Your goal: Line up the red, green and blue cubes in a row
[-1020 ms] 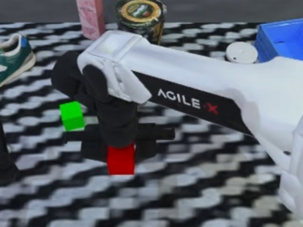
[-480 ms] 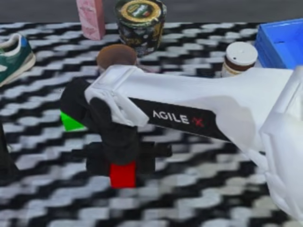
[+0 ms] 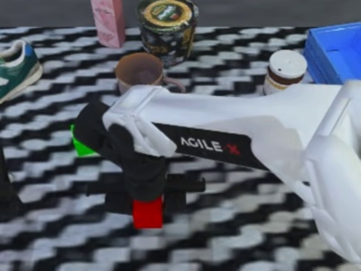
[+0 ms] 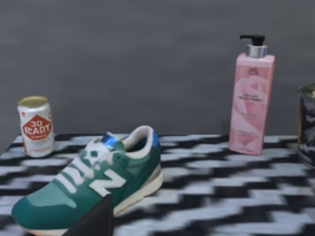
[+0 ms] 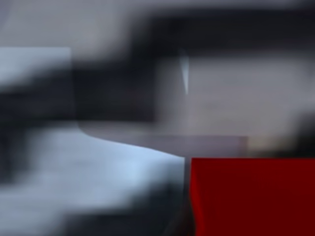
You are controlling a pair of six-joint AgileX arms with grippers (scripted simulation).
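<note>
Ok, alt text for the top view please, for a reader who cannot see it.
The right arm reaches across a black-and-white patterned table, its gripper down on the red cube, with the green cube partly hidden behind its wrist. Along the far edge stand a brown mug, a dark tin, a pink bottle, a lidded cup, a green sneaker and a blue crate.

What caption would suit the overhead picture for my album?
Right arm's pincer over the red cube, the green cube half hidden beside it.
</note>
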